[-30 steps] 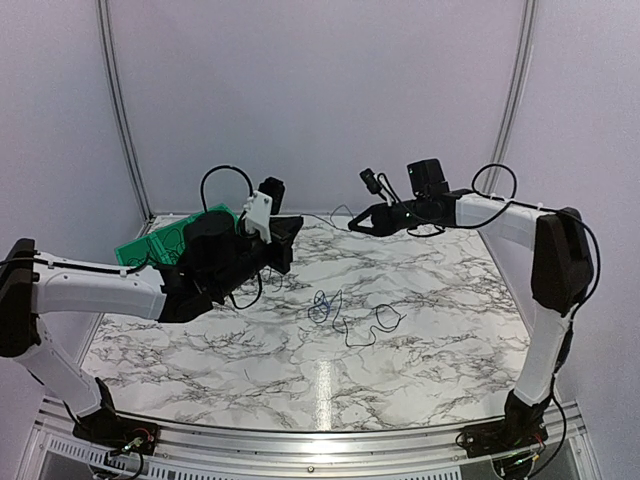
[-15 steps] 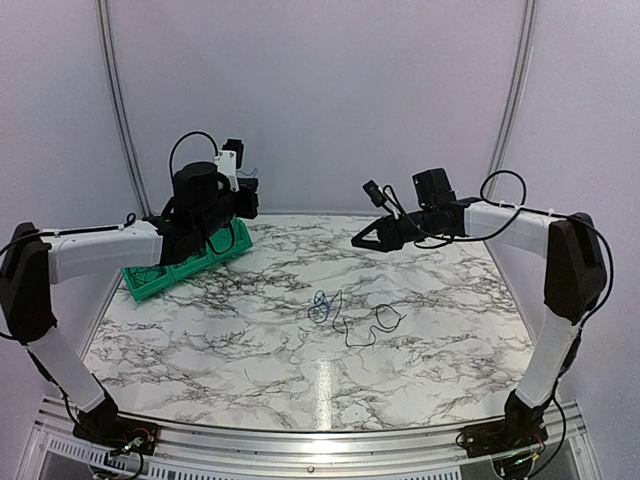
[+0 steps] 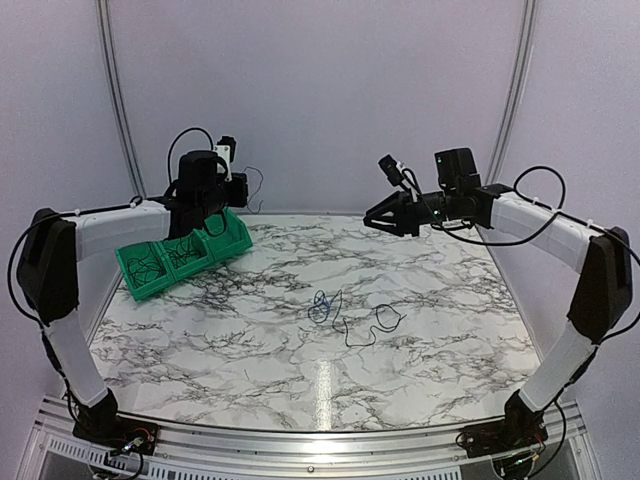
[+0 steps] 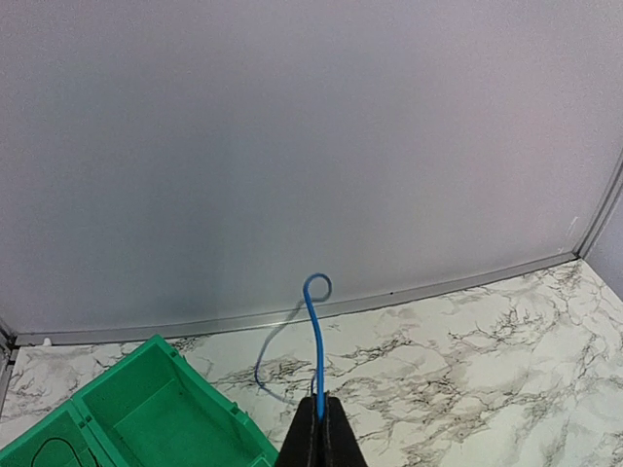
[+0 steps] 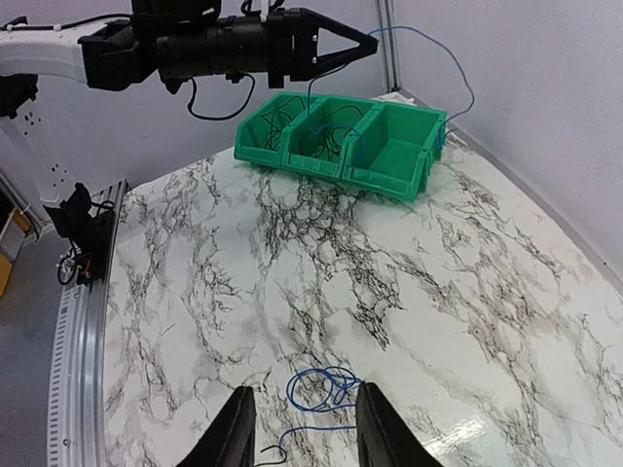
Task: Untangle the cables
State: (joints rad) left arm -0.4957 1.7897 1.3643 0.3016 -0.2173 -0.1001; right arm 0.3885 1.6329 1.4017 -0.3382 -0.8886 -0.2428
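- Top: thin, looped blue and black cables (image 3: 340,315) lie mid marble tabletop (image 3: 250,350). The left claw (image 3: 244,189) hangs by a green plastic bin (image 3: 180,258), and the right claw (image 3: 372,220) is higher than just before.
- Left wrist: the claw is pinched on a curled blue strand (image 4: 315,331).
- Right wrist: the claw's fingers are apart above the tangle.

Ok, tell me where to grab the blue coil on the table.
Probably pinch the coil across its bunched loops, straight from above: it lies flat on the table, so no side offers an edge. The open right claw hangs nearest.
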